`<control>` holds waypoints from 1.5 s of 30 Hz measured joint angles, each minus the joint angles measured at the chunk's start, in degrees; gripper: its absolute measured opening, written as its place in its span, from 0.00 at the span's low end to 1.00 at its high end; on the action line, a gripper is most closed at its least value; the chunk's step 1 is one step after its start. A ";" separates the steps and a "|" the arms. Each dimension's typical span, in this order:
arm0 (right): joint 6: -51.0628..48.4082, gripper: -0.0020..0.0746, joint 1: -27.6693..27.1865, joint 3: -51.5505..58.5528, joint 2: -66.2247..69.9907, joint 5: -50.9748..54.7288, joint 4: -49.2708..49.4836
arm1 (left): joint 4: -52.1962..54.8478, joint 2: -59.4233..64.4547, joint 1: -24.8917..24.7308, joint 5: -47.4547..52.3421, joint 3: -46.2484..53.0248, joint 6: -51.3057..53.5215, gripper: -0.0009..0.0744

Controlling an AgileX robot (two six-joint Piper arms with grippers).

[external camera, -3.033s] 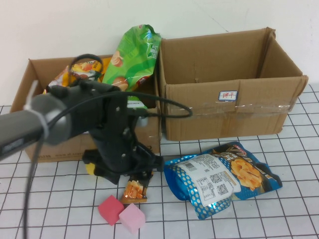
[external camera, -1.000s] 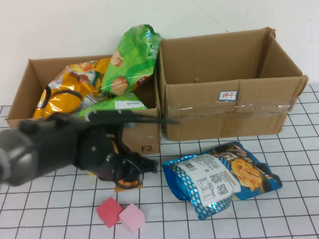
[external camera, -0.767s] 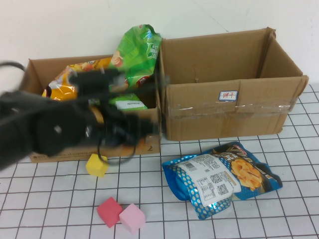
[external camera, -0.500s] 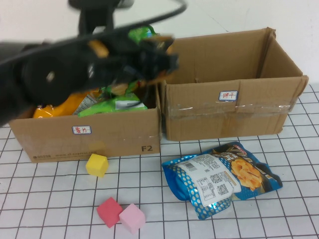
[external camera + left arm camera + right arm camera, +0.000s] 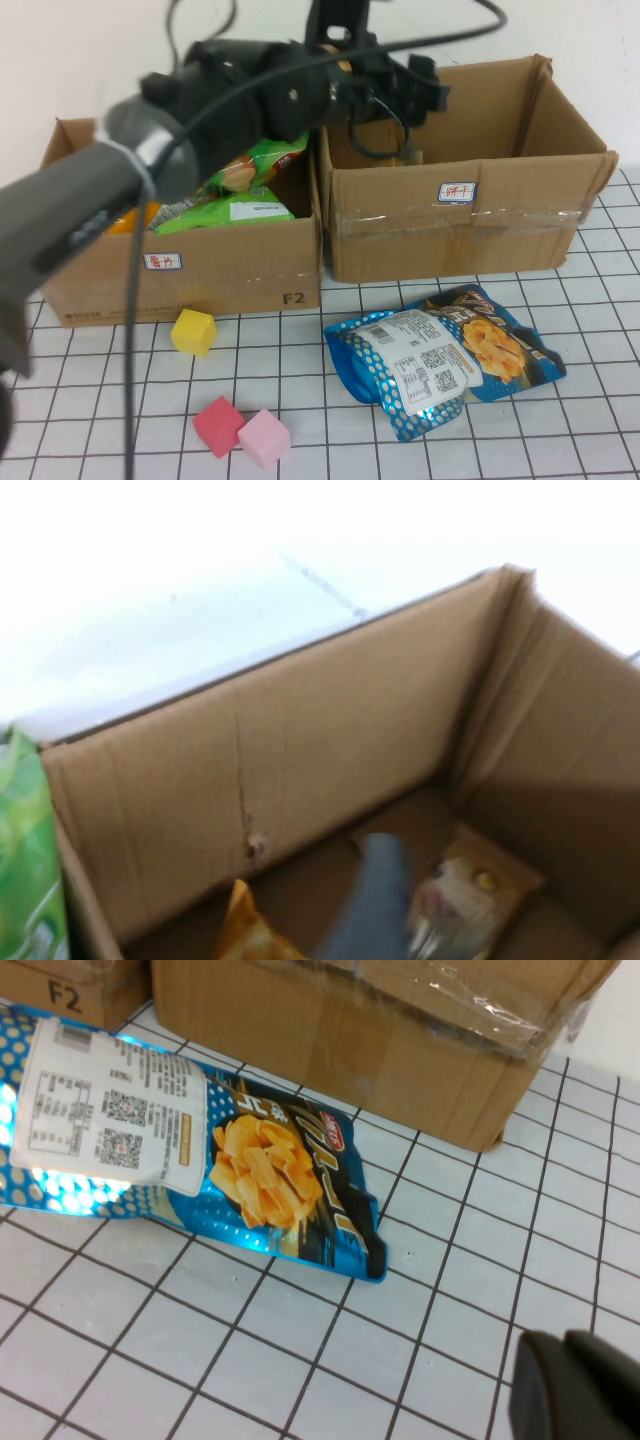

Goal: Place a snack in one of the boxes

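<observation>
My left gripper (image 5: 425,90) hangs over the left part of the open right cardboard box (image 5: 460,215), its arm reaching across the left box (image 5: 180,280). In the left wrist view a blurred finger (image 5: 375,905) shows beside a small orange-and-clear snack packet (image 5: 465,895), which it has let go inside the right box (image 5: 300,740). A large blue chip bag (image 5: 440,360) lies flat on the table in front of the right box and also shows in the right wrist view (image 5: 200,1150). My right gripper (image 5: 575,1390) is shut and empty, well above the table to the right of that bag.
The left box holds a green snack bag (image 5: 250,165) and orange bags. A yellow cube (image 5: 194,331), a red cube (image 5: 220,424) and a pink cube (image 5: 264,438) lie on the gridded table in front of it.
My left gripper took the small packet off the table by the cubes, rose over the left box and swung right to above the right box. The right arm has not moved.
</observation>
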 joint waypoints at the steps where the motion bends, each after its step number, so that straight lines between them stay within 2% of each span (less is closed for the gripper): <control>1: 0.00 0.03 0.00 0.00 0.00 0.00 0.00 | 0.68 1.24 0.00 0.23 -1.01 0.14 0.81; 4: 0.00 0.03 0.00 0.00 0.00 0.00 0.00 | 3.26 3.08 0.00 1.61 -2.96 0.14 0.87; 7: 0.00 0.03 0.00 0.00 0.00 0.00 0.00 | 6.11 3.05 0.00 5.77 -4.63 0.14 0.80; 9: 0.00 0.03 0.00 0.00 0.00 0.00 0.00 | 8.13 1.79 0.00 10.27 -5.71 0.14 0.65; 14: 0.00 0.03 0.00 0.00 0.00 1.05 1.80 | 18.49 -3.88 -0.26 20.74 -6.85 -5.29 0.17; 17: -1.40 0.02 0.46 0.00 0.00 1.41 2.92 | 25.87 -8.18 -1.25 23.70 -6.99 -8.38 0.06; 21: -8.85 0.02 3.15 0.00 0.29 2.09 6.16 | 32.91 -13.00 -3.37 25.61 -6.93 -11.48 0.02; 24: -16.37 0.03 5.36 0.00 2.22 2.94 9.88 | 37.76 -16.91 -5.16 22.68 -2.50 -15.90 0.02; 27: -23.80 0.03 7.10 0.00 5.23 3.39 15.70 | 46.63 -22.32 -8.17 15.70 7.63 -24.08 0.01; 30: -32.56 0.06 8.18 0.00 8.22 3.76 21.84 | 60.26 -27.76 -12.36 11.28 20.19 -39.02 0.01; 32: -38.74 0.11 8.64 0.00 10.21 4.53 25.92 | 69.10 -31.50 -15.48 10.75 27.68 -49.44 0.01; 35: -49.16 0.23 9.79 0.00 13.33 6.89 31.77 | 76.57 -36.22 -18.18 10.60 36.49 -57.78 0.01; 41: -64.97 0.52 13.88 0.00 20.87 5.72 40.17 | 78.48 -44.19 -20.41 15.86 47.19 -67.97 0.01; 45: -70.52 0.58 17.35 -1.80 27.77 3.88 41.85 | 77.60 -50.29 -20.44 19.35 52.10 -72.53 0.01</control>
